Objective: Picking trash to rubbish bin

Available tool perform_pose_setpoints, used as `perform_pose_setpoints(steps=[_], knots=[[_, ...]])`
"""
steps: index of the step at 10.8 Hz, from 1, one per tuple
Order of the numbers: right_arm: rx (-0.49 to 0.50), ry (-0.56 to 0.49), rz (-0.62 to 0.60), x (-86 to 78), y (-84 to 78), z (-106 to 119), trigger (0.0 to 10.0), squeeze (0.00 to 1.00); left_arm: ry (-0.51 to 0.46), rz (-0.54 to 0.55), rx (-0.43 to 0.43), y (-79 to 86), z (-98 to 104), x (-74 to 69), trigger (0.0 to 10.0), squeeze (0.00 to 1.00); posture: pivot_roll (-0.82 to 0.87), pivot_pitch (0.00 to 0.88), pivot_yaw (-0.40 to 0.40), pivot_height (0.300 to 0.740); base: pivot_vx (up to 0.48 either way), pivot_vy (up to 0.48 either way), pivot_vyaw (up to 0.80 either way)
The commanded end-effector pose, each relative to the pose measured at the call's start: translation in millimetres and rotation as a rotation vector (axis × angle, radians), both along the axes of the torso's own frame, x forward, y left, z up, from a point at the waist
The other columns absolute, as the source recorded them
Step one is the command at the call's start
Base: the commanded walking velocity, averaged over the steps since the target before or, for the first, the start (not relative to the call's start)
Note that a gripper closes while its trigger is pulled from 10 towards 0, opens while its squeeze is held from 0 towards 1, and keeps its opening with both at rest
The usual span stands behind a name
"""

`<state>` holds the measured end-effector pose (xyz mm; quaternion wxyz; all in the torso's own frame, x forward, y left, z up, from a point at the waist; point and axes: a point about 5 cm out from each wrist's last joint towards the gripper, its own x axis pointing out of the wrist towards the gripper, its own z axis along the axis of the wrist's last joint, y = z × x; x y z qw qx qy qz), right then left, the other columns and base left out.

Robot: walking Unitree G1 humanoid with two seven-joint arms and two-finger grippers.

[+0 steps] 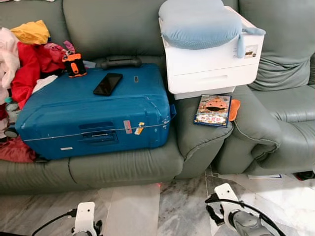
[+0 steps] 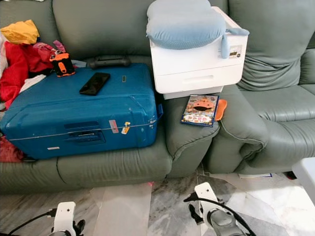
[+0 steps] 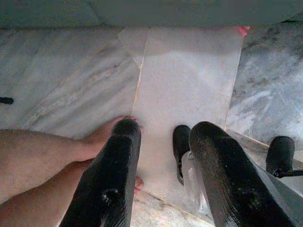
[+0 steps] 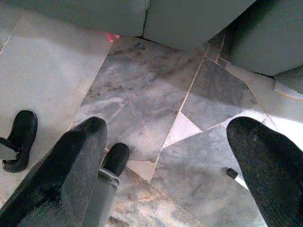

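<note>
While nothing before us can be told for certain as trash, we see a small pink scrap point(image 1: 158, 185) on the marble floor point(image 1: 182, 206), right at the foot of the sofa point(image 1: 123, 167). Our left gripper point(image 3: 165, 127) hangs low over a pale floor slab with its fingers parted and nothing between them; a person's bare foot point(image 3: 102, 137) rests on the floor just beside one finger. Our right gripper point(image 4: 169, 125) hangs over the grey veined slabs, its fingers spread wide and holding nothing. Up on the sofa lies a blue suitcase point(image 1: 88, 113), flat on the seat, with a black phone point(image 1: 108, 83) on top and an orange-and-black gadget point(image 1: 75, 64) at its back corner. Red, pink and yellow clothes point(image 1: 29, 64) are heaped at the suitcase's left end. On the armrest to the right stands a white box point(image 1: 211, 69) with a blue cushion point(image 1: 199, 22) on top. A picture book point(image 1: 212, 110) lies just in front of the box, touching an orange item point(image 1: 235, 109) on its right.
</note>
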<state>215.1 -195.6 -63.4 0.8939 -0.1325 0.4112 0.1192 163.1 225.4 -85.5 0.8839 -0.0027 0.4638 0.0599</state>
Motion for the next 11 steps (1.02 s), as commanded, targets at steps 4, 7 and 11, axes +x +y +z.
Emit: perform_pose_setpoints(steps=[4,7,11], knots=[[-0.015,-0.010,0.053,0.4,2.9,0.4,10.0,0.00,0.018,0.004,0.006,3.6,-1.4,-5.0,10.0,0.00,-0.02,0.042,0.018,0.740,0.000,0.000,0.40],[-0.002,-0.007,0.021,-0.1,1.0,0.2,10.0,0.00,0.021,0.009,0.004,3.2,-1.7,-5.3,10.0,0.00,-0.02,0.044,0.019,0.740,0.000,0.000,0.27],[0.003,0.004,-0.071,0.3,-5.1,0.2,10.0,0.00,0.059,0.025,0.017,5.3,-4.2,-11.1,10.0,0.00,-0.03,0.045,0.016,0.740,0.000,0.000,0.00]])
